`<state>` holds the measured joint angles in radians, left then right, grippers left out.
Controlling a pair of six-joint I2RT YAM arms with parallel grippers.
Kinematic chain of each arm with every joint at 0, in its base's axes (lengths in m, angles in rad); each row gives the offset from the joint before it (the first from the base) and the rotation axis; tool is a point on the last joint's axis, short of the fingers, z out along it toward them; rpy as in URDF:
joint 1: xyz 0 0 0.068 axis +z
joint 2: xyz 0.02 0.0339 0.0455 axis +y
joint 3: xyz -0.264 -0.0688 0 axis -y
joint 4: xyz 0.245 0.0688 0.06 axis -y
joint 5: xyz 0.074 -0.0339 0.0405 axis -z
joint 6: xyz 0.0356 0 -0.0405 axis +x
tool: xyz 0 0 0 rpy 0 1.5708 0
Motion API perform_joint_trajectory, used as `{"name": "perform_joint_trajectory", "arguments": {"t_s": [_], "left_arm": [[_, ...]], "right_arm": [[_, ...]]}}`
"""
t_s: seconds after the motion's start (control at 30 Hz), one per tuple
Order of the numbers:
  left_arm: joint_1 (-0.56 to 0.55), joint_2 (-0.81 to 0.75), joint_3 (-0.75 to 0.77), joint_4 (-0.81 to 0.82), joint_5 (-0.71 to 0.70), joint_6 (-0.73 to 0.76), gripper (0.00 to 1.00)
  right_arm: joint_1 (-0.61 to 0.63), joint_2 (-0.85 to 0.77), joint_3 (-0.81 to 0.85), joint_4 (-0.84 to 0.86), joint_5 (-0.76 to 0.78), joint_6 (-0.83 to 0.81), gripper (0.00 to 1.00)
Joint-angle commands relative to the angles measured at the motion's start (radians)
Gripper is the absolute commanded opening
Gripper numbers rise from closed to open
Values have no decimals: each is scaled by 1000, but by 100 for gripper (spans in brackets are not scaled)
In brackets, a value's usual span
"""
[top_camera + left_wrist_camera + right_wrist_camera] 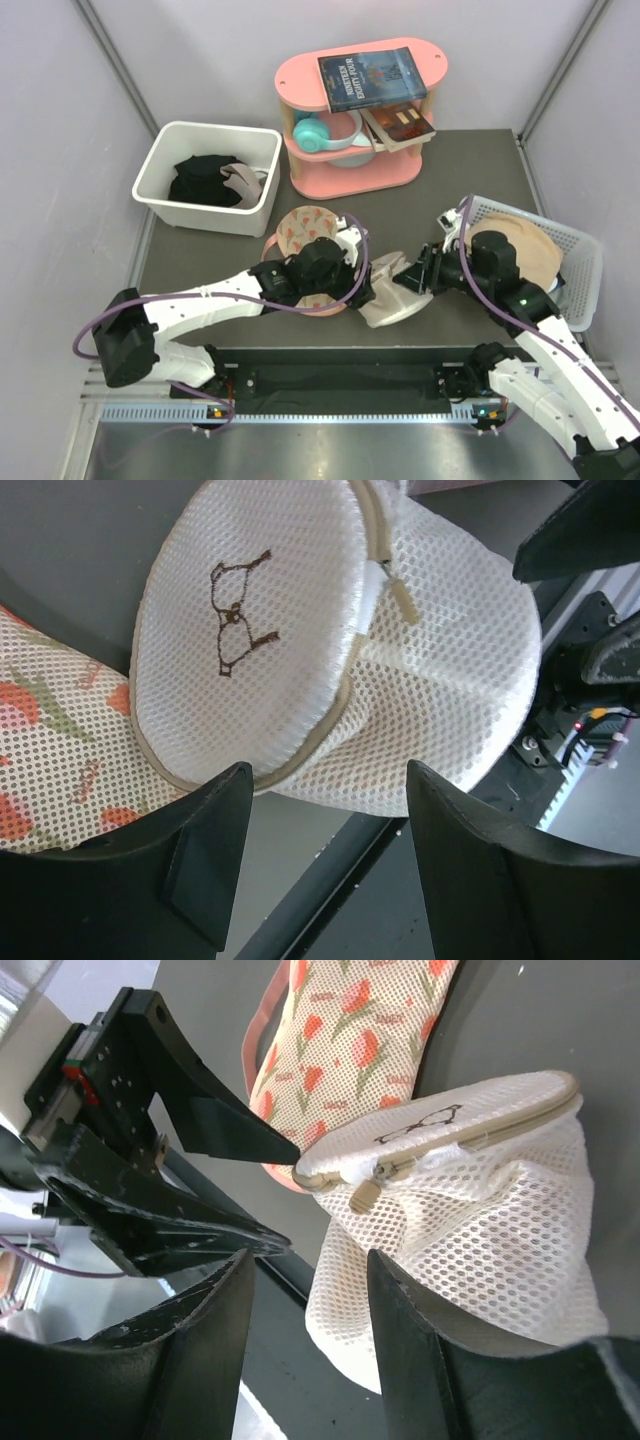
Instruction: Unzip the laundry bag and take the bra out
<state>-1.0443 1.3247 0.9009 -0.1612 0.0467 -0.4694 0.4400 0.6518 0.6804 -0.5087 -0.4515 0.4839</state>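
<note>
The laundry bag (393, 302) is a cream-white mesh pouch lying near the table's front edge between my two grippers. Its domed lid with a small brown drawing (240, 610) is tilted, and the beige zip pull (401, 597) hangs at the rim. My left gripper (330, 785) is open just short of the bag's lower edge, with nothing between its fingers. My right gripper (308, 1260) is also open, close below the zip pull (365, 1193), and touches nothing. The bra is hidden.
A pink floral mesh piece (305, 230) lies behind the left gripper. A white bin (160, 160) with dark clothes stands back left. A pink shelf (300, 75) with a book and headphones is at the back. A white basket (585, 255) holding a beige garment is at the right.
</note>
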Motion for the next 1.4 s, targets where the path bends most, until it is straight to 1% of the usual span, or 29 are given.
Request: {"name": "perform_joint_trajectory", "arguments": {"t_s": [0.0, 0.13, 0.17, 0.23, 0.33, 0.47, 0.6, 0.7, 0.9, 0.93, 1.0, 1.03, 1.1, 1.13, 1.2, 1.33, 1.37], "left_arm": [[-8, 30, 27, 72, -66, 26, 66], [-11, 63, 38, 75, -96, 51, 62], [-13, 70, 42, 74, -102, 55, 60], [-16, 85, 49, 71, -117, 66, 59], [-20, 100, 62, 69, -123, 77, 53], [-23, 105, 69, 72, -126, 80, 52], [-25, 110, 67, 80, -126, 81, 52], [-25, 116, 69, 84, -127, 83, 50], [-26, 114, 64, 89, -130, 84, 50], [-26, 111, 63, 88, -131, 86, 50], [-26, 111, 62, 84, -131, 87, 50], [-26, 110, 62, 83, -133, 89, 50], [-26, 111, 64, 77, -134, 90, 52], [-26, 111, 66, 72, -139, 81, 53], [-26, 111, 66, 68, -148, 52, 55], [-26, 123, 69, 81, -146, 11, 56], [-26, 128, 78, 68, -165, 2, 56]], "right_arm": [[45, 26, -1, 72, 59, 77, 49], [80, 60, -13, 84, 146, 137, 49], [82, 68, -15, 84, 160, 146, 49], [85, 88, -19, 85, 192, 176, 49], [86, 115, -27, 110, 212, 205, 50], [88, 161, -22, 124, 246, 216, 50], [89, 224, 7, 95, 267, 203, 50], [89, 227, 11, 94, 277, 199, 49], [89, 239, -4, 127, 269, 200, 33], [88, 246, -4, 131, 263, 199, 27], [86, 258, -10, 154, 245, 199, 21], [88, 261, -8, 160, 243, 199, 15], [88, 262, -7, 168, 246, 200, 8], [88, 259, -4, 165, 249, 199, 0], [88, 250, 10, 161, 258, 191, 0], [88, 247, 47, 157, 274, 176, 0], [88, 253, 68, 153, 274, 173, 0]]}}
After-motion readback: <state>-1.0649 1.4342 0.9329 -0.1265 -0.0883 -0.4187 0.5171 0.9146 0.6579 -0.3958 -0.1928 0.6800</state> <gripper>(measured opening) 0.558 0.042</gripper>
